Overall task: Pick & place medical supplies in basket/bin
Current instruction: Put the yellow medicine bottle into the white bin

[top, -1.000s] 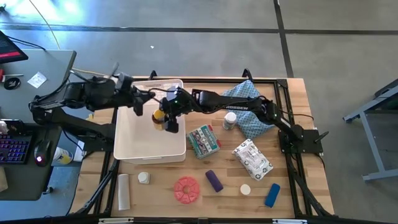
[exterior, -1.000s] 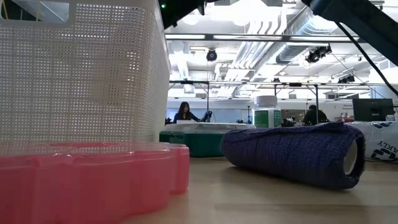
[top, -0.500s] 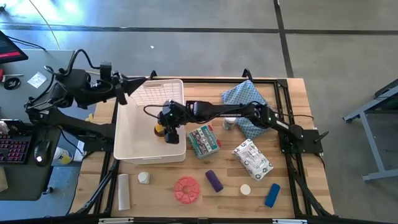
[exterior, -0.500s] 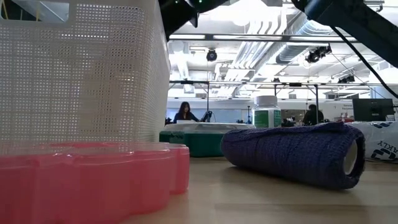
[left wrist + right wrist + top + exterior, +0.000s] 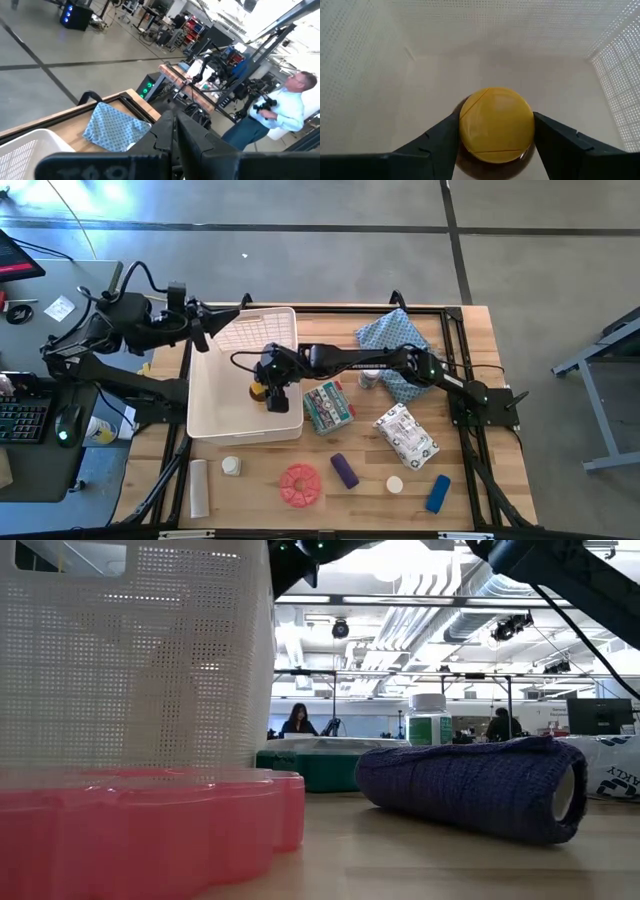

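2 arms attend the white bin [image 5: 205,405], which sits on the table's left side to receive supplies. The right gripper [image 5: 496,131] reaches down inside it, fingers opening around the amber yellow-capped bottle [image 5: 496,125] just above the floor, judged ready for release. The left gripper [image 5: 200,327] waits outside the bin's far-left corner; its fingers are shut.

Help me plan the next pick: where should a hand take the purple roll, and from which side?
Grip the purple roll across its middle, coming straight down. It lies on its side on the table, open on both long flanks, so fingers can straddle its width.
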